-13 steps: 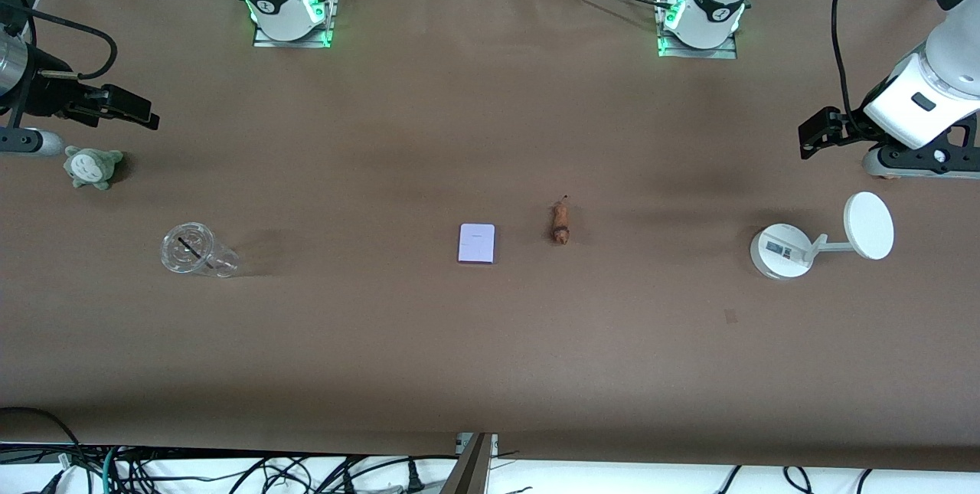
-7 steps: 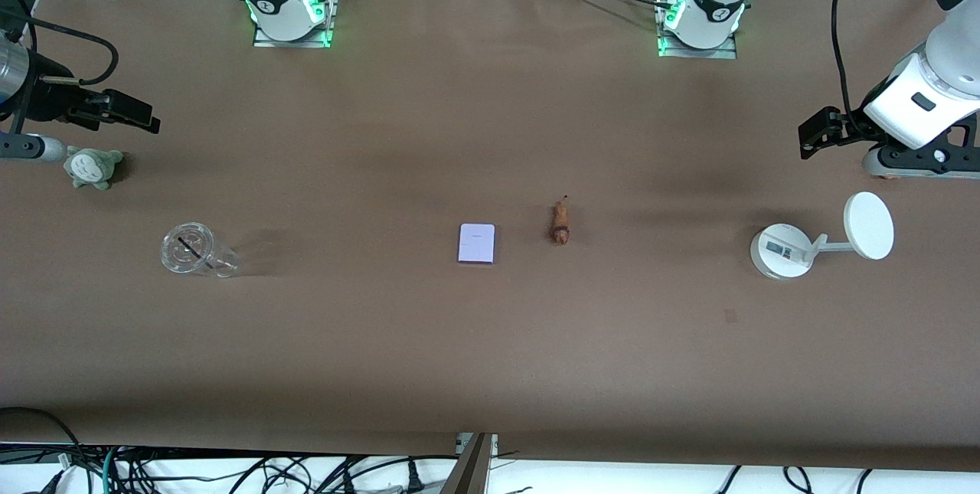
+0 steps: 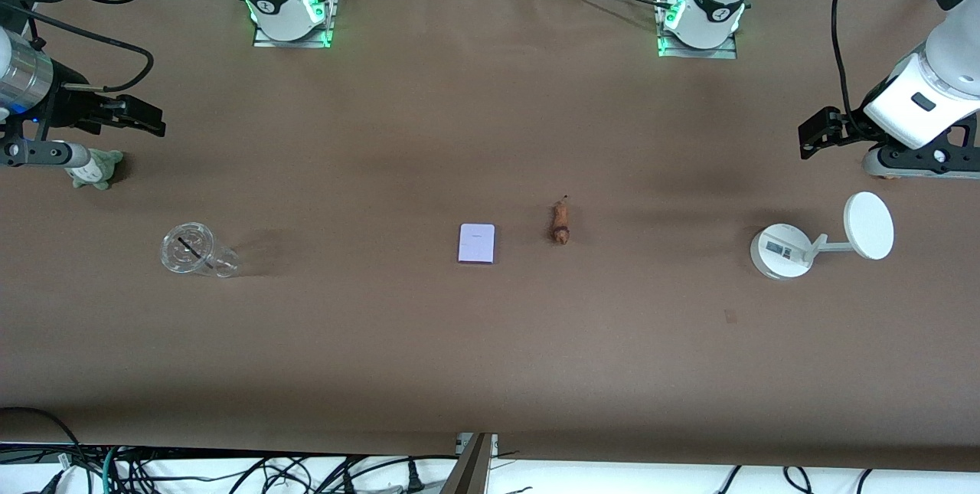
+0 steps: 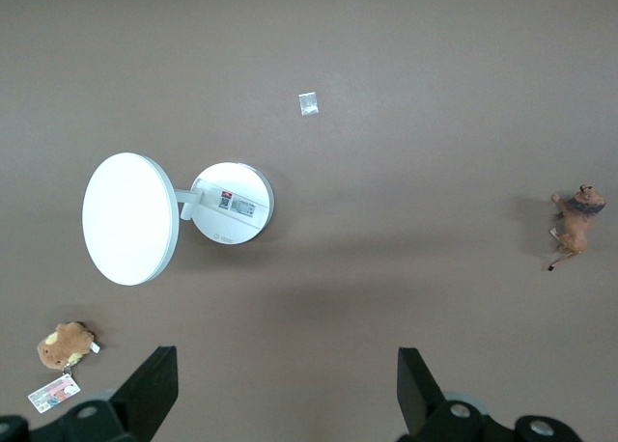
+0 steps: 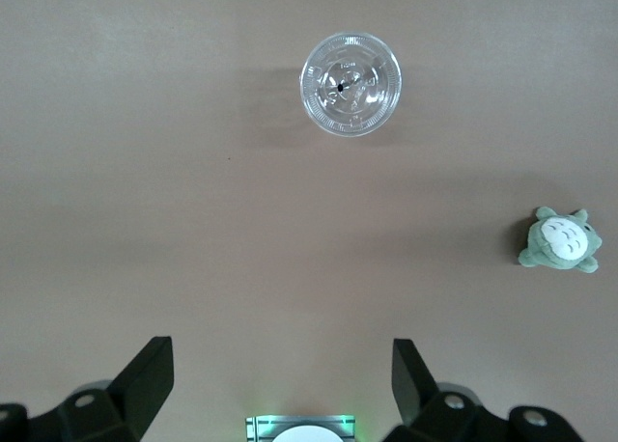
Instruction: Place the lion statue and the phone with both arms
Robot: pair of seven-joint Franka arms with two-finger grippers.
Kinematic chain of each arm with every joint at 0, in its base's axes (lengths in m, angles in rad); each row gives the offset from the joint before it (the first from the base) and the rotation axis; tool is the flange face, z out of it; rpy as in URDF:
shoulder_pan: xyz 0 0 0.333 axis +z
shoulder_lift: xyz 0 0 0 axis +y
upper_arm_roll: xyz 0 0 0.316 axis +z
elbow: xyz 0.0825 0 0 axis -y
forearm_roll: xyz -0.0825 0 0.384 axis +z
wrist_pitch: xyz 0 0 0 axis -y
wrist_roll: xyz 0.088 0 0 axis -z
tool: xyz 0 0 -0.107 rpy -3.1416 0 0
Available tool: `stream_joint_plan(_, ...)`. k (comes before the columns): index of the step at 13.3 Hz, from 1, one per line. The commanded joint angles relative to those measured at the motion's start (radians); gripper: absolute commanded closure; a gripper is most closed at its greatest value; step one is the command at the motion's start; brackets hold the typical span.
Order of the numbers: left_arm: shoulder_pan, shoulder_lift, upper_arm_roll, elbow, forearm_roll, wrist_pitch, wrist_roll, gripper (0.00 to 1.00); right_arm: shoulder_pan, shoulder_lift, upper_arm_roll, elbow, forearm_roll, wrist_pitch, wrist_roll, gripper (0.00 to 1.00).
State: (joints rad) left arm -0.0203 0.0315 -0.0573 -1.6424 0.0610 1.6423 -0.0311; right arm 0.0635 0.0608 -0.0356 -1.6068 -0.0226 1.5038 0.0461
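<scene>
Matte brown tabletop [image 3: 490, 356], smooth and paper-like, faintly creased.

Near its middle, phone [image 3: 477, 243]: a flat, pale lavender-white rectangle with rounded corners, lying face up. Just toward the left arm's end from it, not touching, lion statue [image 3: 561, 222]: a tiny elongated orange-brown figurine on its side, darker mane end nearer the front camera, thin tail pointing toward the bases.

Toward the right arm's end, clear plastic cup [image 3: 197, 250] with a domed ribbed lid, standing upright; farther from the front camera than the cup, at the table's edge, a soft grey-green plush [image 3: 96, 169] with a pale belly, partly covered by the arm.

Toward the left arm's end, white stand [image 3: 781, 250]: round glossy base, short stem, flat disc. In the left wrist view, a fuzzy round brown plush [image 4: 65, 345] with a paper tag, close to that stand.

Left gripper [image 3: 813, 132] aloft over bare tabletop at the left arm's end, black fingers [image 4: 154, 389] spread wide, empty. Right gripper [image 3: 142, 117] aloft over the right arm's end, high above the tabletop, fingers [image 5: 150, 374] likewise spread wide, nothing between them.
</scene>
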Motion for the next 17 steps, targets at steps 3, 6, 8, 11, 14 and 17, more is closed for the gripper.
stream_joint_plan(3,-0.004,-0.013,0.002,0.001,-0.015,-0.016,0.002,0.0,-0.001,0.008,0.0,0.028,-0.016,-0.024,0.001,0.0)
stream_joint_plan(6,-0.004,-0.013,0.002,-0.001,-0.015,-0.016,0.002,0.0,-0.001,0.008,-0.001,0.028,-0.011,-0.025,0.001,0.0)
stream_joint_plan(8,-0.004,-0.007,0.002,0.001,-0.016,-0.013,-0.001,0.0,0.002,0.008,0.0,0.027,-0.013,-0.027,-0.003,0.0)
stream_joint_plan(11,-0.006,0.005,0.001,-0.001,-0.033,-0.015,0.0,0.0,0.037,0.014,0.002,0.025,-0.013,-0.024,0.001,0.0)
stream_joint_plan(14,-0.007,0.01,-0.021,-0.001,-0.046,-0.013,-0.013,0.0,0.116,0.042,0.002,0.027,-0.01,-0.008,0.014,0.0)
stream_joint_plan(17,-0.009,0.014,-0.021,-0.002,-0.073,-0.012,-0.016,0.0,0.189,0.097,0.002,0.028,0.061,0.065,0.147,0.0)
